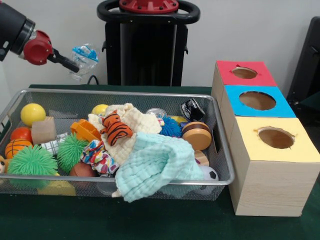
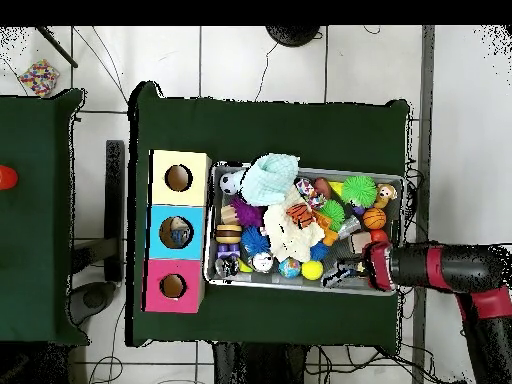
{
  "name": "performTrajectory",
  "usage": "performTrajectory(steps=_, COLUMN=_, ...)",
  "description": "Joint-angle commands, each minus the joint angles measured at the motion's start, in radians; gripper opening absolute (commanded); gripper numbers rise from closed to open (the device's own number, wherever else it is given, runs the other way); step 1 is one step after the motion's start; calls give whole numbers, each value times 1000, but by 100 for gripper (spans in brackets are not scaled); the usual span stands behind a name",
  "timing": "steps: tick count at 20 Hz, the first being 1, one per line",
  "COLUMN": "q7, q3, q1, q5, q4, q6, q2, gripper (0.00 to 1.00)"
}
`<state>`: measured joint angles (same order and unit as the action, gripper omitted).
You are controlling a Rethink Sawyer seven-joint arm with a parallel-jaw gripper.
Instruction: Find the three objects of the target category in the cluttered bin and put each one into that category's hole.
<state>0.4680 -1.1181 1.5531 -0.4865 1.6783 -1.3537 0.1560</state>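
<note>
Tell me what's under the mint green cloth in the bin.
A soccer ball peeks out beside the mint green cloth, a wooden piece behind it. Whatever lies underneath is covered.

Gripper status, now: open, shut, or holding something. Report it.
Gripper: shut on a clear plastic bottle with a blue and white label, held up above the far left corner of the wire bin.
</note>
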Motion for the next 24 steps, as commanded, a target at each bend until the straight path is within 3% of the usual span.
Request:
performTrajectory(steps=1, q7=-176, q3=20, q1=-3, q5=-12, q4=152, q6=156, q2=60, gripper=0)
performTrajectory(steps=10, q7=-211, q3=13, q1=-7, q5=16, q4=313, q6=247, q2=105, gripper=0)
performTrajectory(steps=18, q7=-228, q3=119, q1=-69, q5=-49, q4=359, q6=308, q2=122, gripper=0)
performTrajectory(steps=24, q7=-221, q3=129, q1=-65, q5=-89, q4=425, q6=413, q2=153, gripper=0)
